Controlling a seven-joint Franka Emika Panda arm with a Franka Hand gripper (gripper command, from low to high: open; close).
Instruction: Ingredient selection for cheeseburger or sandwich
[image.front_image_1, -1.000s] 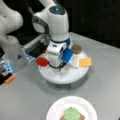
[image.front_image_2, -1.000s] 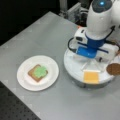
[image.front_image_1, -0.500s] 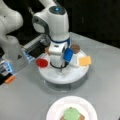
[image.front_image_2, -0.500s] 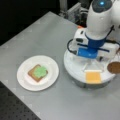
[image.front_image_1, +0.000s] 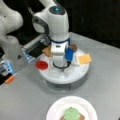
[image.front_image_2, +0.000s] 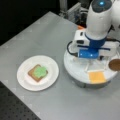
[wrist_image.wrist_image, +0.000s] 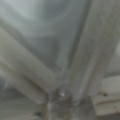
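The sandwich (image.front_image_2: 37, 72) is a brown toast square with a green round (image.front_image_1: 71, 113) on top, lying on a white paper plate (image.front_image_2: 23, 80). The other ingredients lie on a round white tray (image.front_image_1: 75, 75): a red round (image.front_image_1: 41, 65) on its left, a yellow-orange cheese square (image.front_image_1: 84, 58) on its right, a second toast square (image.front_image_1: 47, 51) and a dark brown patty (image.front_image_2: 115, 65) behind the arm. My gripper (image.front_image_1: 64, 71) hangs low over the tray's middle, between the red round and the cheese, touching neither. The wrist view shows only the tray's white ribs (wrist_image.wrist_image: 82, 57) up close.
A second white robot base (image.front_image_1: 12, 47) stands at a front view's left, with a dark box (image.front_image_1: 35, 51) and an orange piece (image.front_image_1: 10, 79) beside it. The grey table (image.front_image_2: 37, 32) runs to a dark edge at the left in a front view.
My gripper has turned a little in place. The ingredients on the tray have moved round with it; the plate has not moved.
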